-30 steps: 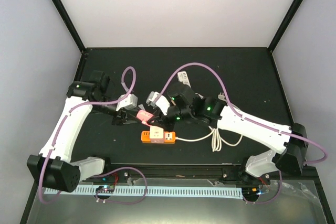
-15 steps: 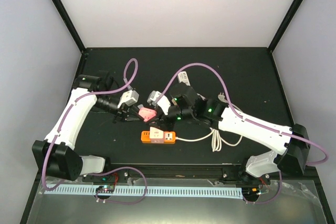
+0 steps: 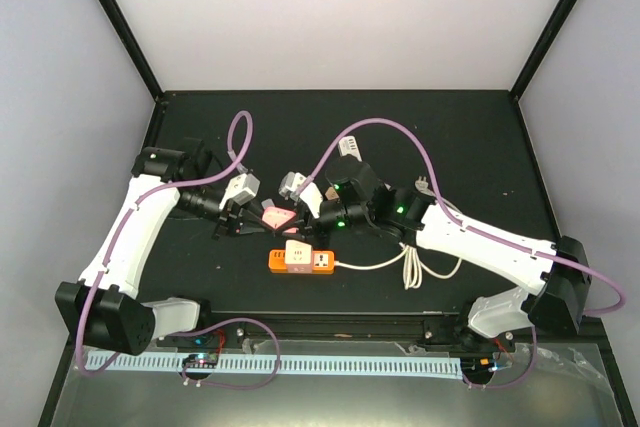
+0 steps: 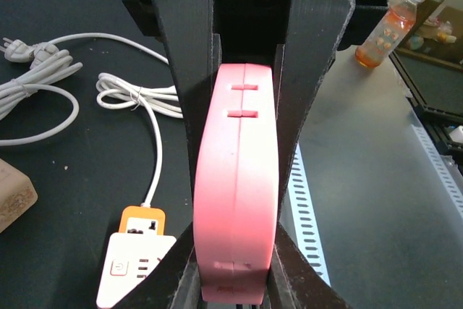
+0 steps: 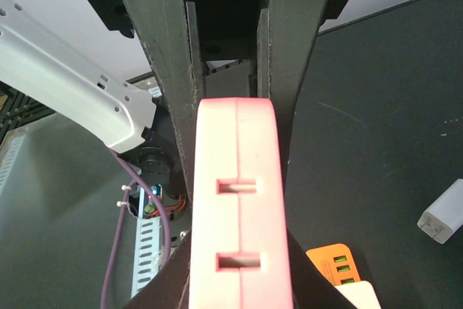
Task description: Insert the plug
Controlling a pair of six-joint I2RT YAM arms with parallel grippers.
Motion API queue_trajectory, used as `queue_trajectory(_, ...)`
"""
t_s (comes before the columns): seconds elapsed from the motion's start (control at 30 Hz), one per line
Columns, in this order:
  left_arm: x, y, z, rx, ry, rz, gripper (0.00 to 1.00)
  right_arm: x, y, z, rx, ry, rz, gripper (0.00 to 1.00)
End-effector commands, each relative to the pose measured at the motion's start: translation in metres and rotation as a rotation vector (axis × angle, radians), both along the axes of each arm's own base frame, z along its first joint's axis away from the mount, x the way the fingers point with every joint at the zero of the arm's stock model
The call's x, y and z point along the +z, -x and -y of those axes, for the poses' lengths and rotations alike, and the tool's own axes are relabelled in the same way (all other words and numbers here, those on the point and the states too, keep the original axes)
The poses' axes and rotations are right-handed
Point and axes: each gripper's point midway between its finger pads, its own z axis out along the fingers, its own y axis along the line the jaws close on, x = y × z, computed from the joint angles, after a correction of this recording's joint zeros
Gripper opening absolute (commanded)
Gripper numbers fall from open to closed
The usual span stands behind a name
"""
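Observation:
The pink plug hangs just above the table, held from both sides. My left gripper comes in from the left and is shut on it. My right gripper comes in from the right and is shut on it too. In the left wrist view the pink plug fills the gap between both black fingers. In the right wrist view the pink plug shows two slots on its edge. The orange and white power strip lies just in front of the plug, below it.
The strip's white cord is coiled to its right. A white adapter lies farther back. The left wrist view shows the power strip, a wooden block and a bottle beyond the table.
My left gripper has closed on the pink plug and its arm has shifted. The right gripper loosened briefly and closed again. The plug stays just behind the strip.

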Motion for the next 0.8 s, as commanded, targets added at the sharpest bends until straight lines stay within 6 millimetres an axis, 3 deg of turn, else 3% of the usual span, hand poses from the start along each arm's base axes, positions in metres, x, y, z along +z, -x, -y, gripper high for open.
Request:
queue_trajectory(0.0,0.027,-0.009,0.006,0.007,0.108,0.099,0.02,0.009,0.019,0.0,0.069,-0.037,-0.011,0.09)
queue_trajectory(0.07,0.026,-0.01,0.005,0.01,0.102,0.11,0.03,0.009,0.018,0.002,0.061,-0.038,-0.004,0.02)
queue_trajectory(0.1,0.024,-0.011,0.005,0.02,0.093,0.109,0.22,0.009,0.016,0.004,0.046,-0.04,0.0,0.01)
queue_trajectory(0.17,0.017,-0.018,0.003,0.048,0.054,0.128,0.73,0.008,0.005,0.007,-0.002,-0.039,0.004,0.01)
queue_trajectory(0.2,0.01,-0.02,0.002,0.056,0.028,0.152,0.92,0.006,-0.001,0.009,-0.027,-0.036,0.001,0.01)
queue_trajectory(0.23,0.001,-0.022,0.0,0.062,-0.001,0.184,0.98,0.004,-0.007,0.011,-0.045,-0.034,-0.002,0.01)
queue_trajectory(0.43,-0.064,-0.031,-0.016,0.084,-0.171,0.337,0.99,-0.026,-0.032,0.019,-0.146,0.038,0.043,0.01)
queue_trajectory(0.63,-0.09,-0.032,-0.022,0.066,-0.236,0.314,0.99,-0.061,-0.037,0.017,-0.11,0.131,0.094,0.01)
queue_trajectory(0.77,-0.123,-0.037,-0.025,0.037,-0.278,0.308,0.98,-0.078,-0.035,0.015,-0.048,0.151,0.12,0.01)
